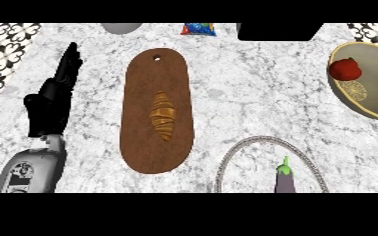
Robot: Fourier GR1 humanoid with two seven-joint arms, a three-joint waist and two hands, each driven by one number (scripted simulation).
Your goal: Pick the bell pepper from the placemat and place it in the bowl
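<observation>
A red bell pepper (345,70) lies inside the tan bowl (362,105) at the right edge of the head view, towards the bowl's left side. The round, grey-rimmed placemat (230,157) lies at the bottom right, and a purple eggplant (285,181) sits on it. My left hand (52,97) is at the far left of the counter, open with its fingers straight and pointing away from me, holding nothing. My right hand does not show.
A long brown cutting board (140,105) with a croissant (163,115) on it runs down the middle. Along the far edge are a grey round object (122,27), a colourful packet (198,28) and a black block (279,31).
</observation>
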